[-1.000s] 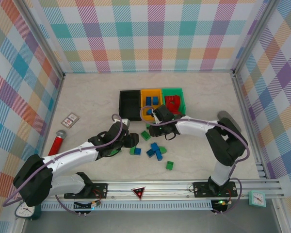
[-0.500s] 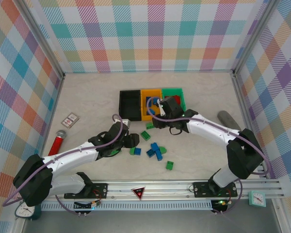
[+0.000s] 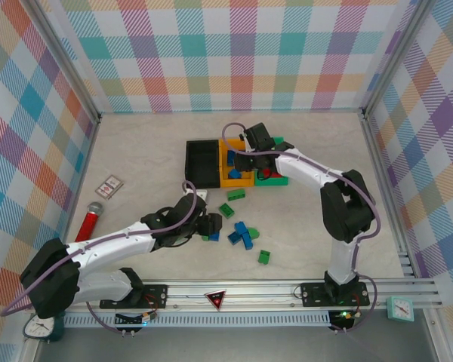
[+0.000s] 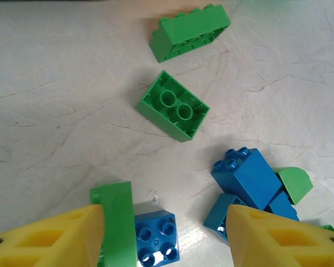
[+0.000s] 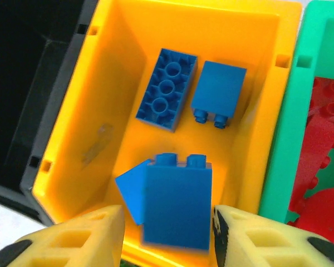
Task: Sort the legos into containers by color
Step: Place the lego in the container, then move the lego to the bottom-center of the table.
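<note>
- Top camera: on the pale marbled counter [image 3: 136, 166], three open rectangular bins stand in a row, side by side: a black plastic bin [image 3: 190, 162], an orange plastic bin [image 3: 225, 170] and a green plastic bin [image 3: 278, 180].
- The right tool [image 3: 243, 153] hangs over the orange plastic bin. The left tool [image 3: 205, 226] sits low among loose bricks near the middle of the counter.
- A green plastic brick [image 3: 236, 194] lies just in front of the bins. A cluster of blue plastic bricks [image 3: 241, 234] lies nearer the arms. A red glittery tube [image 3: 89, 222] and a small patterned card [image 3: 109, 185] lie well apart, at the far left.
- Left wrist camera: the left tool [image 4: 166, 217] stands wide, with nothing clamped. A straight-sided green brick lies by one yellow finger, and a square blue four-stud brick [image 4: 156, 239] lies just beside it.
- Beyond them lie a green brick turned hollow side up [image 4: 172, 105] and a long green brick [image 4: 190, 31].
- Right wrist camera: the right tool [image 5: 167, 222] is above the orange plastic bin [image 5: 128, 16]. A tall blue brick [image 5: 177, 203] sits between its fingers, lower edge blurred. I cannot tell whether they press it.
- A blue brick with its underside up [image 5: 167, 89] and a smaller blue brick [image 5: 218, 92] lie in that bin. Red plastic bricks [image 5: 323, 144] fill the green plastic bin [image 5: 300, 111].
</note>
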Motion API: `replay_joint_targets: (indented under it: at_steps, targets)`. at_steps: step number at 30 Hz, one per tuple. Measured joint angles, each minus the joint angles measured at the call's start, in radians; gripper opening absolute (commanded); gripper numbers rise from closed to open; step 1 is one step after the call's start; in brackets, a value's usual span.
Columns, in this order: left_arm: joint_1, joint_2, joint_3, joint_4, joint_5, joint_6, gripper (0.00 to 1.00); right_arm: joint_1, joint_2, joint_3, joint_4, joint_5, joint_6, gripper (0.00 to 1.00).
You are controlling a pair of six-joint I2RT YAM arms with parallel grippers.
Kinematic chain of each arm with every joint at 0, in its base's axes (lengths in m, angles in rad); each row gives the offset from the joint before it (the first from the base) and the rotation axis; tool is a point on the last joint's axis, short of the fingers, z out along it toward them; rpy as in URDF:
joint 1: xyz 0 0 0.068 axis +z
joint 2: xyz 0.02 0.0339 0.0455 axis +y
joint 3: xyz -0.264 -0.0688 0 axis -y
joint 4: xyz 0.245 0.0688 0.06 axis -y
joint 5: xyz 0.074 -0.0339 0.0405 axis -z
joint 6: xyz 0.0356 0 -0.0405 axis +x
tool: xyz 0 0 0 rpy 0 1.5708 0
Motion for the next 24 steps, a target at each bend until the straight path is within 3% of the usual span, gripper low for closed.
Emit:
replay_joint_targets:
  at_steps: [7,13,24]
  targets:
    - [-0.060,0.079,0.074,-0.059,-0.032,0.014,0.60,-0.006,-0.044,-0.042,-0.011,-0.032,-0.002,0.51]
    - [-0.106,0.179,0.132,-0.129,-0.045,0.019,0.59,0.006,-0.233,-0.214,-0.015,-0.080,0.006,0.50]
    - [-0.112,0.310,0.213,-0.219,-0.082,0.019,0.59,0.058,-0.552,-0.532,-0.082,-0.094,0.053,0.51]
